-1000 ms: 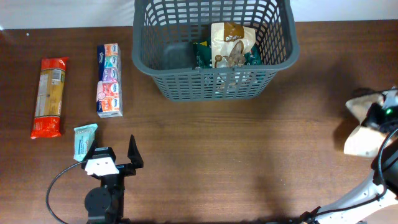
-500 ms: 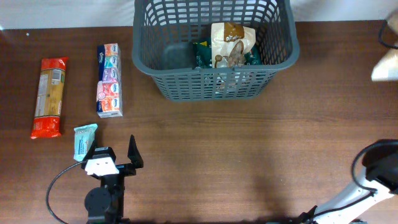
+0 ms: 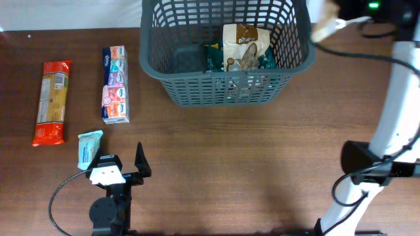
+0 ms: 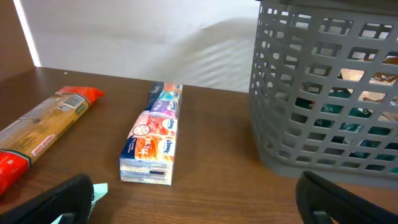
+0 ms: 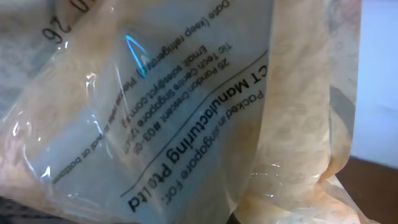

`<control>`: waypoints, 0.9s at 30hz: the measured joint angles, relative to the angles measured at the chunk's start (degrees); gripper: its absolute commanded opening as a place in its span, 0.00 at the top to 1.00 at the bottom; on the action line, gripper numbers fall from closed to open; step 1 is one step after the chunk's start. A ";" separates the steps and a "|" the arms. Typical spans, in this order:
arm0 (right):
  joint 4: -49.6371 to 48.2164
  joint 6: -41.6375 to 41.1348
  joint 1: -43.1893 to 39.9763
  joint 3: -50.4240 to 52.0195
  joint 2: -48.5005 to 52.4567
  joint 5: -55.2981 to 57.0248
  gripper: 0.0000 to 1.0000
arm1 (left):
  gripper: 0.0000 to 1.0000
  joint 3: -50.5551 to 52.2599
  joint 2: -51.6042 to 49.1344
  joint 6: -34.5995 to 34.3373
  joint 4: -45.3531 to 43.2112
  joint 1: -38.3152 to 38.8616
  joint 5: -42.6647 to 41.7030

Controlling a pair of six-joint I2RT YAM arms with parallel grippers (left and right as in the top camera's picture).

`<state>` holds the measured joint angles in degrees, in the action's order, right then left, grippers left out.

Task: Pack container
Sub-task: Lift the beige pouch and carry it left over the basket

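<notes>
Basket (image 3: 197, 92) far-centre on counter (image 3: 230, 164): one tan pouch (image 3: 244, 46), green packets (image 3: 213, 58), count unclear. Left of it: one pasta pack (image 3: 51, 103), one tissue pack (image 3: 115, 84), one sachet (image 3: 88, 148). Left claw (image 3: 118, 160) apart, empty. Right claw (image 3: 336, 19) clamped on one clear bag (image 3: 325, 29) at the basket's right rim.

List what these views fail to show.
1. Right claw fingers: right wrist view, covered by the clear packet it holds.
2. Basket contents: left wrist view, broken up by the lattice wall.
3. Left claw finger bases: left wrist view, cut off by the bottom edge.
</notes>
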<state>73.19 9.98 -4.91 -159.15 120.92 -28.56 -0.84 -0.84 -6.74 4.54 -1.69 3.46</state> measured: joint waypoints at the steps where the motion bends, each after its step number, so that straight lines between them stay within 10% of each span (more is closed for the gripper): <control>1: -0.15 0.35 1.79 0.00 0.00 0.09 0.96 | 0.01 0.00 0.00 0.00 0.00 0.00 0.00; 27: 0.81 1.79 13.53 0.11 21.46 7.80 0.97 | 0.01 0.00 0.00 0.00 0.00 0.00 0.00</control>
<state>74.00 11.77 8.62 -159.04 142.39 -20.75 -0.84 -0.84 -6.74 4.54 -1.69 3.46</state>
